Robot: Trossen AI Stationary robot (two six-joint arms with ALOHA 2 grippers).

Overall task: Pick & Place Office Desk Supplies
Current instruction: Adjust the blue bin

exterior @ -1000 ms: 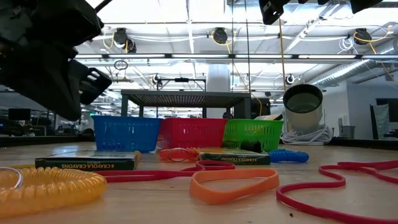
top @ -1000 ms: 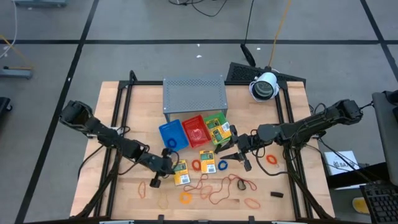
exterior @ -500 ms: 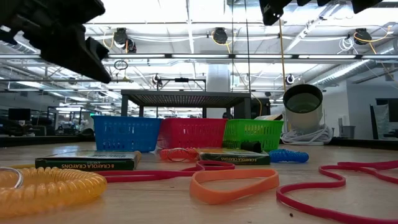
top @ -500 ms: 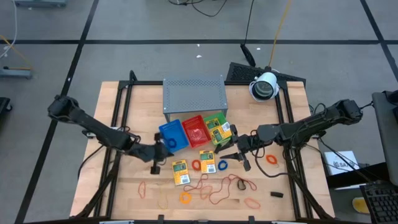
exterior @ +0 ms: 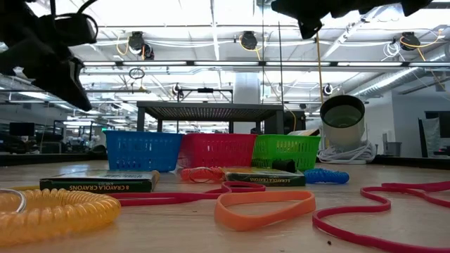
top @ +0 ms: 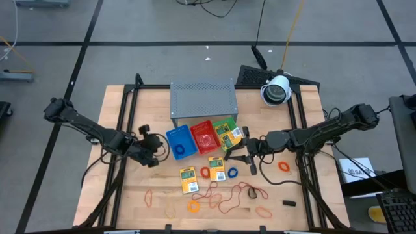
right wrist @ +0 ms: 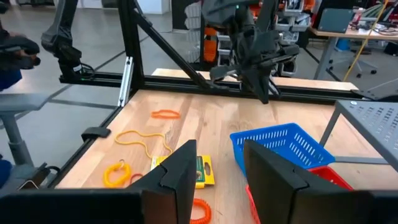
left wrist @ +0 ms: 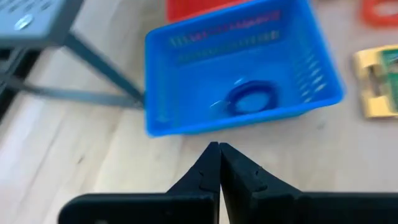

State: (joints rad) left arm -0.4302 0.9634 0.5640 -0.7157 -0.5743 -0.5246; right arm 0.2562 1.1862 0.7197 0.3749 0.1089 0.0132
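- Two grippers flank the supplies: the left gripper [top: 151,153] hangs just beside the blue tray [top: 177,141], fingers pressed together and empty (a blue ring [left wrist: 251,99] already lies inside that tray).
- Nearest loose item to it is the crayon packet [top: 188,180], lying toward the tabletop's [top: 130,195] front edge, long axis running front to back.
- Right gripper [top: 246,155], fingers parted and empty, hangs beside the green tray [top: 225,134], nearer the second packet [top: 216,168].

"CRAYOLA CRAYONS" on packet [exterior: 97,184]
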